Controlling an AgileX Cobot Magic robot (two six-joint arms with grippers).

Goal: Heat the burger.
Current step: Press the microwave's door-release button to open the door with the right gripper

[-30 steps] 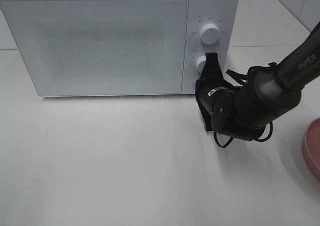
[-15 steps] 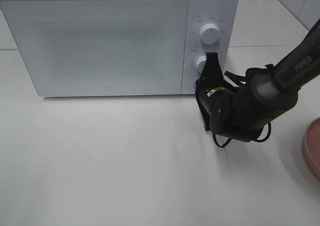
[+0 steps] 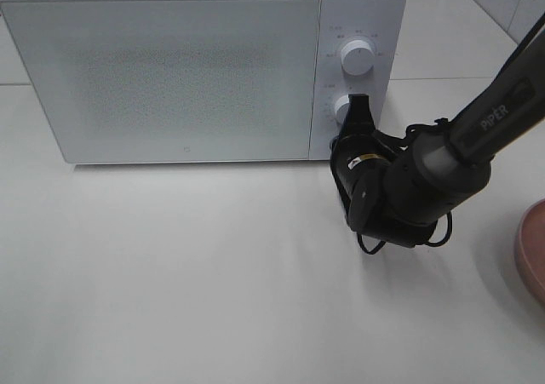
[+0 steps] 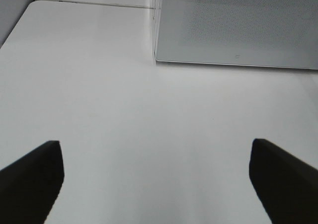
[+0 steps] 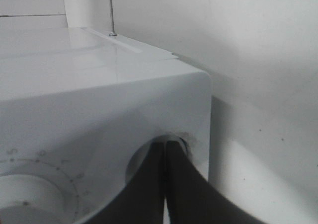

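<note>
Right gripper [image 3: 358,105] is fully closed, holding nothing, with its tips against the lower knob [image 3: 343,109] of the microwave [image 3: 170,69]. The microwave door is shut and its contents cannot be made out. No view shows the burger, so its place cannot be told. The right arm [image 3: 426,180] reaches in from the right, low over the worktop [image 3: 213,273]. A pink plate [image 3: 535,252] is cut by the frame edge. Only the left wrist view shows the left gripper [image 4: 156,179], jaws wide apart, empty, above the worktop.
</note>
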